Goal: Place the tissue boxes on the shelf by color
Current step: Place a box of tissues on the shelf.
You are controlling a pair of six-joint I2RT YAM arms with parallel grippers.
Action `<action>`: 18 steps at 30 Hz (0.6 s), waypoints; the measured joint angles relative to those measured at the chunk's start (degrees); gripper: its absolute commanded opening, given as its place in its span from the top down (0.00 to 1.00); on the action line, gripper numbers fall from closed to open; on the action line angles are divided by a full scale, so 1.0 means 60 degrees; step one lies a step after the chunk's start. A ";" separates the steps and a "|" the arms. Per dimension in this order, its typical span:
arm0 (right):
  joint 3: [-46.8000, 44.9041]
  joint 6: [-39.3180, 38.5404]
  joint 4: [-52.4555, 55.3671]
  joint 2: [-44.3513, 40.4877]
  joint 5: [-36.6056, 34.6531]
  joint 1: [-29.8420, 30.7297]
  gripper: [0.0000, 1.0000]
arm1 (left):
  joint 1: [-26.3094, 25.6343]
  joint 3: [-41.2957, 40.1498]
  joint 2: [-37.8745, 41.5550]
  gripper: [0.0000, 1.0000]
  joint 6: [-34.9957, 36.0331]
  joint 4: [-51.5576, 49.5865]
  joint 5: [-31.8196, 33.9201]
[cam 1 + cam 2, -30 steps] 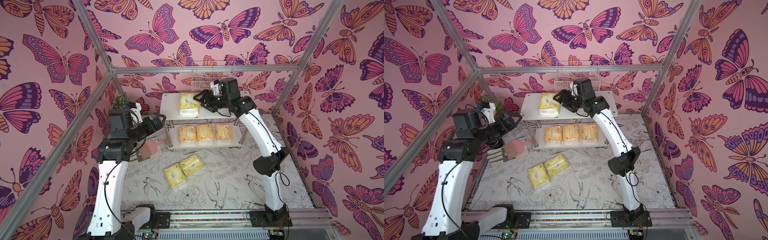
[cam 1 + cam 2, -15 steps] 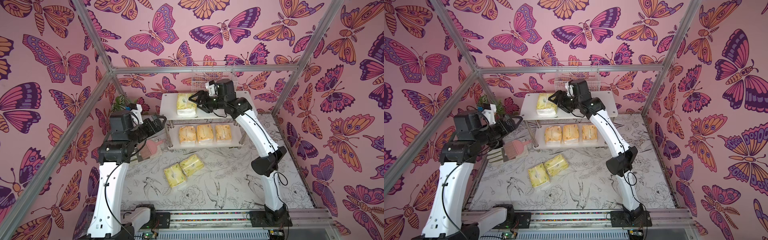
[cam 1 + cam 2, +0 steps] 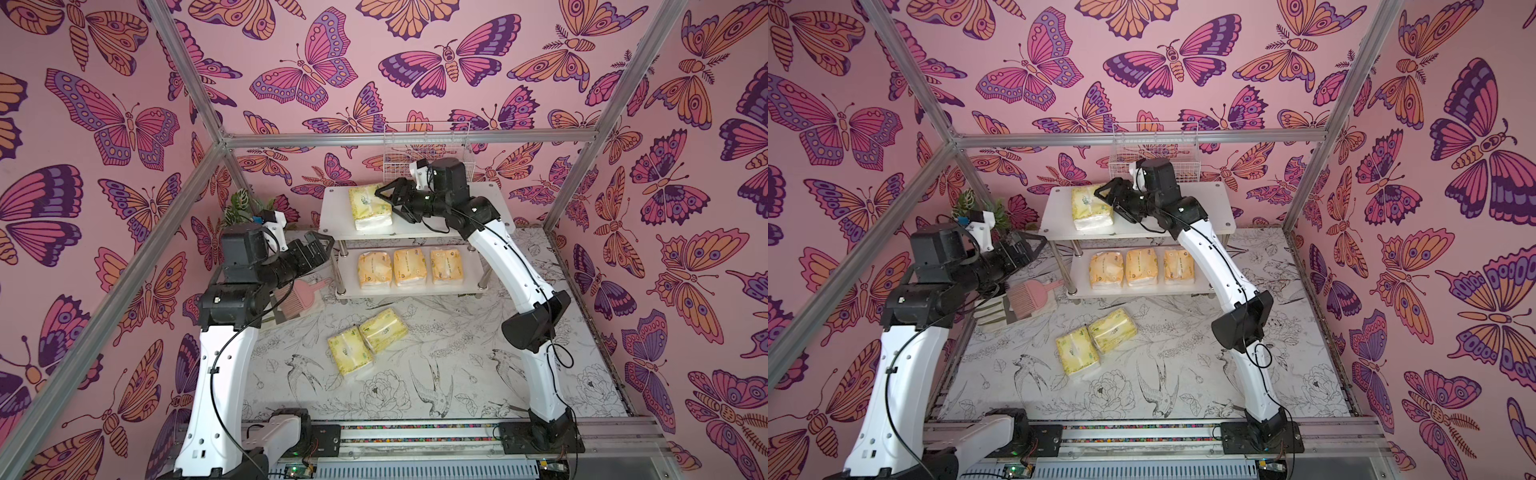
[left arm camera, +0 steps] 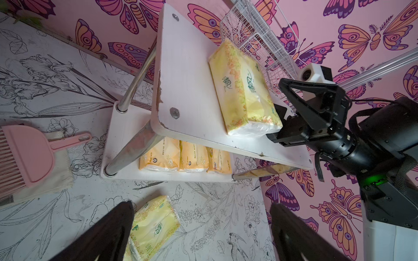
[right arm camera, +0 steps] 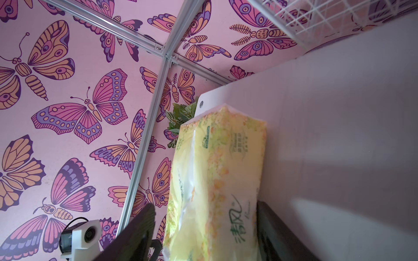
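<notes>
The white two-tier shelf stands at the back. One yellow-green tissue pack lies at the left end of its top board, and my right gripper is part open around its right end. In the right wrist view that pack fills the gap of the right gripper. Three orange packs sit in a row on the lower board. Two more yellow-green packs lie side by side on the table. My left gripper hangs open and empty left of the shelf.
A pink hand brush lies on a cloth at the table's left, under my left arm. A white wire basket hangs on the back wall above the shelf. A small plant stands in the back left corner.
My right gripper has slid to the left along the top board, taking the yellow-green pack with it. The left arm has barely moved.
</notes>
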State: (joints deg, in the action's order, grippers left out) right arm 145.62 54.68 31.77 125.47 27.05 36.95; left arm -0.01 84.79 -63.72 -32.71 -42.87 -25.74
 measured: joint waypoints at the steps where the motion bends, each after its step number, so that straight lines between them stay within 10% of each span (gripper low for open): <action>1: -0.0240 0.0000 -0.0142 -0.0127 0.0000 0.0000 0.27 | 0.0000 -0.0007 0.0000 0.00 0.0000 0.0004 0.0000; 18: -0.1450 -0.0022 -0.0656 -0.0863 -0.0076 0.0131 0.22 | 0.0000 -0.0113 0.0117 0.00 -0.0135 0.0146 0.0000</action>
State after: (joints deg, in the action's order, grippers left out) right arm 136.92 54.54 27.83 120.29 26.59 37.74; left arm -0.01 84.12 -63.02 -33.52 -42.00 -25.74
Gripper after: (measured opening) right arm 0.757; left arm 0.998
